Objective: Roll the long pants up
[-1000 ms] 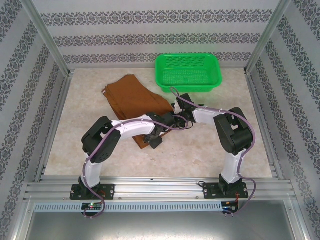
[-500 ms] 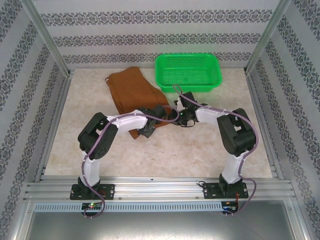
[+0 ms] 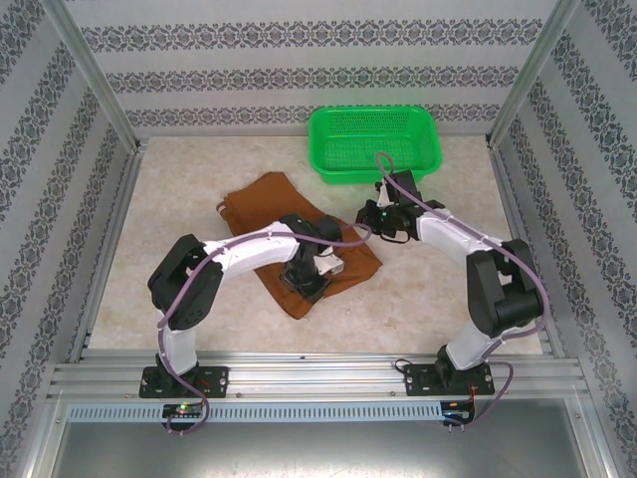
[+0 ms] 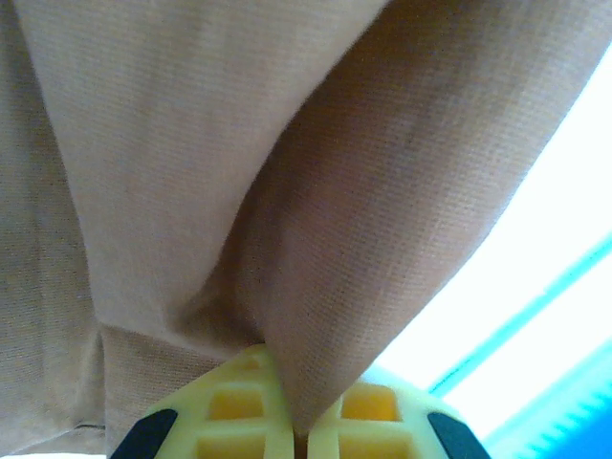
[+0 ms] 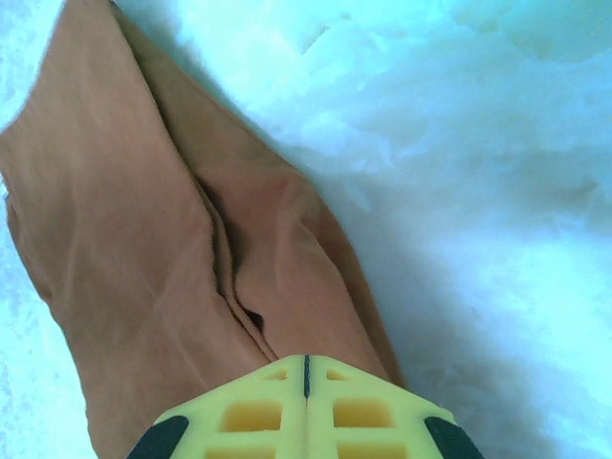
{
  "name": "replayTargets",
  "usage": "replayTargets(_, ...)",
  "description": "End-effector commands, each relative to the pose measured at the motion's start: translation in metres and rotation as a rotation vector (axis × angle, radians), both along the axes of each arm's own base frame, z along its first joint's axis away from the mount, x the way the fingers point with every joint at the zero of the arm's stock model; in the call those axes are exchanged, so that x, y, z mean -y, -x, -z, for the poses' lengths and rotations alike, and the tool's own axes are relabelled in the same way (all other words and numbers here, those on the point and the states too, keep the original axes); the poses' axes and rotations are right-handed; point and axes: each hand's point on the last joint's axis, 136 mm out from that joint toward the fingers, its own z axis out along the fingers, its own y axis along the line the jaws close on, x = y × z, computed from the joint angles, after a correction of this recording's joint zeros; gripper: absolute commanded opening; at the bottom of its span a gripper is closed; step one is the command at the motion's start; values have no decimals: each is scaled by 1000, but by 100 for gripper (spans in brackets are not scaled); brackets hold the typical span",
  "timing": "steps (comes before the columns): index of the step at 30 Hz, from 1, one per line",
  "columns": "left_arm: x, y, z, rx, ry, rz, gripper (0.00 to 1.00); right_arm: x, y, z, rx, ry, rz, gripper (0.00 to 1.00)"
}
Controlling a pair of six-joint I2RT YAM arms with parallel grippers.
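Observation:
The long pants (image 3: 261,204) lie as a rust-brown folded strip across the middle of the table, running from back left to front right. My left gripper (image 3: 307,282) sits over their near end. In the left wrist view it (image 4: 298,426) is shut on a raised fold of the pants (image 4: 363,220). My right gripper (image 3: 378,214) hovers just past the cloth's right edge, in front of the basket. In the right wrist view its jaws (image 5: 306,361) are shut with nothing between them, and the pants (image 5: 143,220) spread flat below.
A green mesh basket (image 3: 373,149) stands at the back, right of centre. Metal frame posts and patterned walls close in the table (image 3: 448,289) on three sides. Bare marble surface lies to the left and front right of the cloth.
The pants have shifted nearer and to the right, pulled by my left gripper. My right gripper has swung right and back toward the basket.

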Motion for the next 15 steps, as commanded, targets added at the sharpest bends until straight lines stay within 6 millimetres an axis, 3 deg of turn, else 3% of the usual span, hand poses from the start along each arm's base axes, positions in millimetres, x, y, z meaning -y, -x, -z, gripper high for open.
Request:
replayTargets(1, 32, 9, -57, -202, 318, -61, 0, 11, 6, -20, 54, 27, 13, 0)
replayTargets(4, 35, -14, -80, -295, 468, -172, 0, 12, 9, -35, 80, 25, 10, 0)
replayTargets(7, 27, -39, -89, -366, 582, -301, 0, 14, 11, -45, 106, 21, 13, 0)
replayTargets(15, -9, -66, -56, -500, 625, -496, 0, -2, 22, -54, 126, -26, -54, 2)
